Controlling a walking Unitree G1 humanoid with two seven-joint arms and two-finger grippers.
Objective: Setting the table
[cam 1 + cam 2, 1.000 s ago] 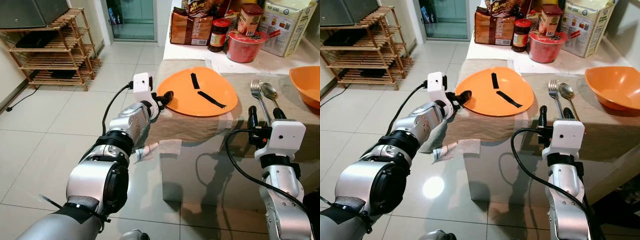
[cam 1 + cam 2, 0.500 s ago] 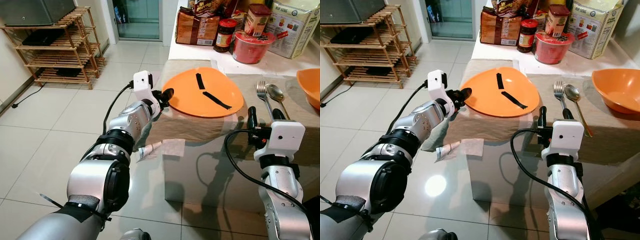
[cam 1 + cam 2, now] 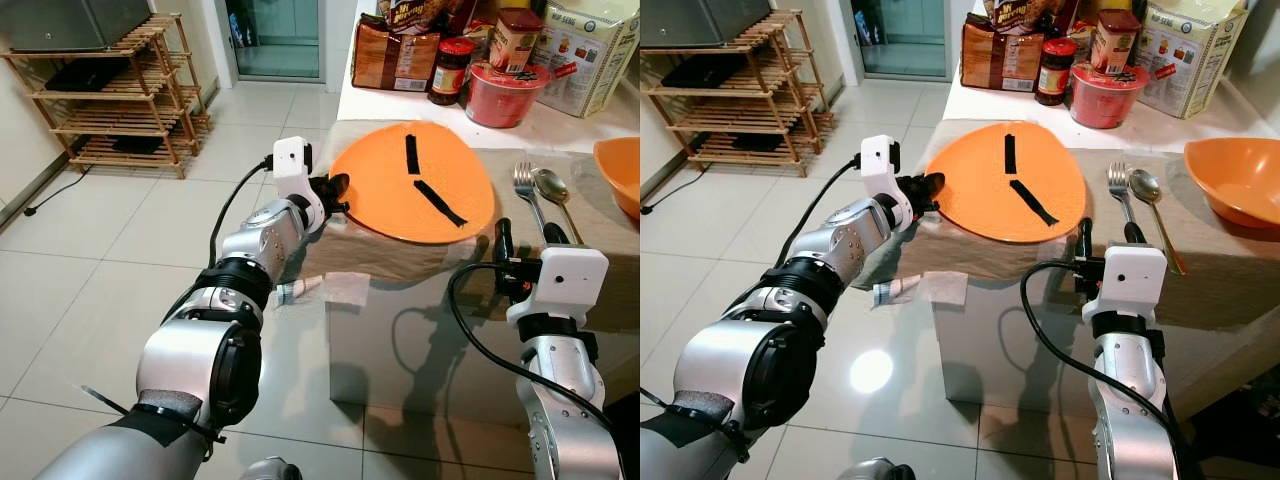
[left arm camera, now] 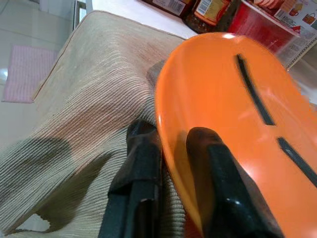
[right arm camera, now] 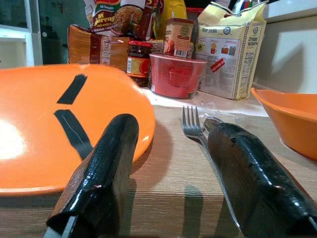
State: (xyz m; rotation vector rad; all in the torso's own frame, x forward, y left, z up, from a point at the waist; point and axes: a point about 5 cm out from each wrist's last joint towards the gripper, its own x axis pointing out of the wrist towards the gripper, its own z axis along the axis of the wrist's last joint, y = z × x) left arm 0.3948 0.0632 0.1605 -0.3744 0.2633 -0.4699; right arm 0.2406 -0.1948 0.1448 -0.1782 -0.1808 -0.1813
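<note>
The orange plate (image 3: 415,182) is gripped at its near-left rim by the left gripper (image 4: 168,163), one finger under the rim against the beige cloth (image 4: 84,99) and the other on the plate's upper face. The plate is tilted, its left edge raised off the cloth, and two black strips (image 3: 1025,180) are seen on it. It lies at the left end of the cloth-covered table (image 3: 1230,270).

The right gripper (image 5: 171,173) is held at the table's near edge with its fingers spread and nothing between them. A fork (image 3: 522,185) and a spoon (image 3: 550,186) are laid side by side just right of the plate, and an orange bowl (image 3: 1232,178) is set further right. Food packets and jars (image 3: 470,50) are stacked behind. A wooden rack (image 3: 105,95) stands on the tiled floor to the left.
</note>
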